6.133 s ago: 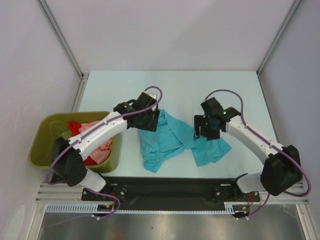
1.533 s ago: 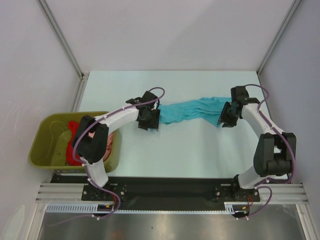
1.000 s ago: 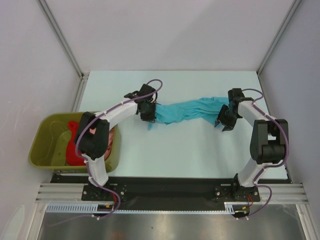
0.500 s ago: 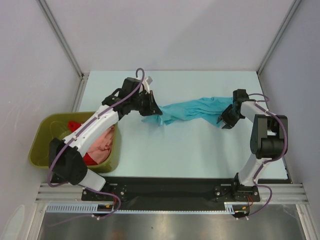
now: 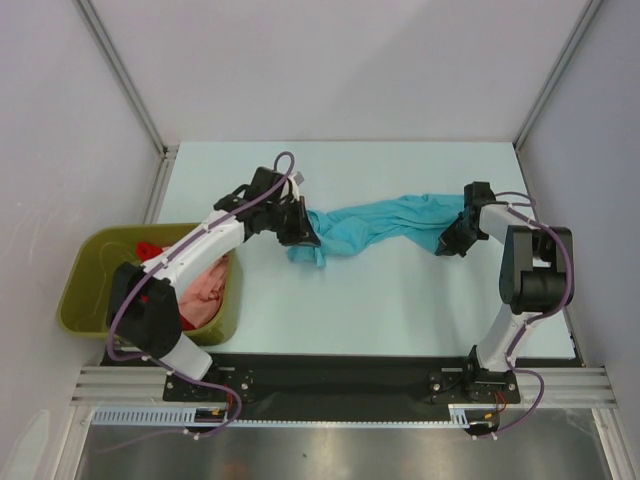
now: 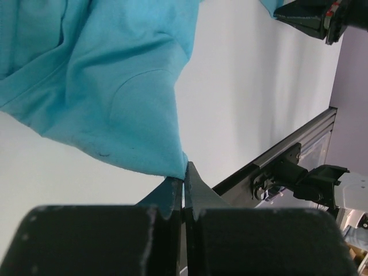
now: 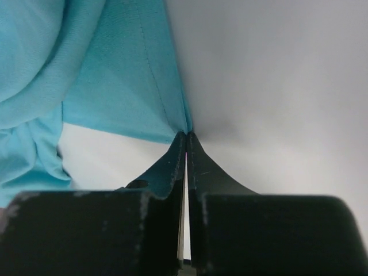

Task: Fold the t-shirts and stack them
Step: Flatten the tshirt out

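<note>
The turquoise-blue t-shirt (image 5: 385,220) stretches as a bunched, twisted band between the two arms, across the middle of the pale counter (image 5: 400,310). The left claw (image 5: 302,236) grips its left end: in the left wrist view the fingers are pressed together with a corner of the cloth's hem pinched at their tips. The right claw (image 5: 446,243) is closed on the right end, and the right wrist view shows its fingers meeting on a hemmed edge of the same shirt. A short flap of cloth droops just beside the left claw. Whether the band touches the counter along its length cannot be told. At the left near edge stands an olive-green tub (image 5: 95,290), well apart from the stretched shirt. In it the salmon-pink t-shirt (image 5: 205,285) lies crumpled against the right wall, and the red t-shirt (image 5: 148,248) shows at the far side
</note>
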`<state>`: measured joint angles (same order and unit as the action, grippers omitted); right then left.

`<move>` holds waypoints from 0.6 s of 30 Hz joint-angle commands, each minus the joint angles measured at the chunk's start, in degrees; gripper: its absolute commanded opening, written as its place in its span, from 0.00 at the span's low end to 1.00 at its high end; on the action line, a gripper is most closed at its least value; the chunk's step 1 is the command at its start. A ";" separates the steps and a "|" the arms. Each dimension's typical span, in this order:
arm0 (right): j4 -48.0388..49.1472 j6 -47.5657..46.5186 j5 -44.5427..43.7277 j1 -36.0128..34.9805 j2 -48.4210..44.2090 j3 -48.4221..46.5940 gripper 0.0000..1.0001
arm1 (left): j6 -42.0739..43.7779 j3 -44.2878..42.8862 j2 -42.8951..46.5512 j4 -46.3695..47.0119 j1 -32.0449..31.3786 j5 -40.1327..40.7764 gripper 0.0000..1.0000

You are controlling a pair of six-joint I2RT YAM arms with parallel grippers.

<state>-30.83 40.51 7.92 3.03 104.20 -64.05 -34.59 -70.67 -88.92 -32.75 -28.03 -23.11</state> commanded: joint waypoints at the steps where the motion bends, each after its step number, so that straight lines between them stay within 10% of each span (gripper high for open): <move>1: -4.66 -5.34 -5.63 0.14 -1.45 -1.78 0.00 | -0.48 -4.81 2.17 0.50 1.31 0.26 0.00; 18: -12.76 -14.67 -14.25 0.14 -11.56 -7.67 0.00 | 2.68 -30.04 -0.80 -6.18 5.00 2.46 0.00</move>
<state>-40.86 27.97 -4.05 2.92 95.77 -69.89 -33.36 -96.51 -88.47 -37.21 -24.25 -20.56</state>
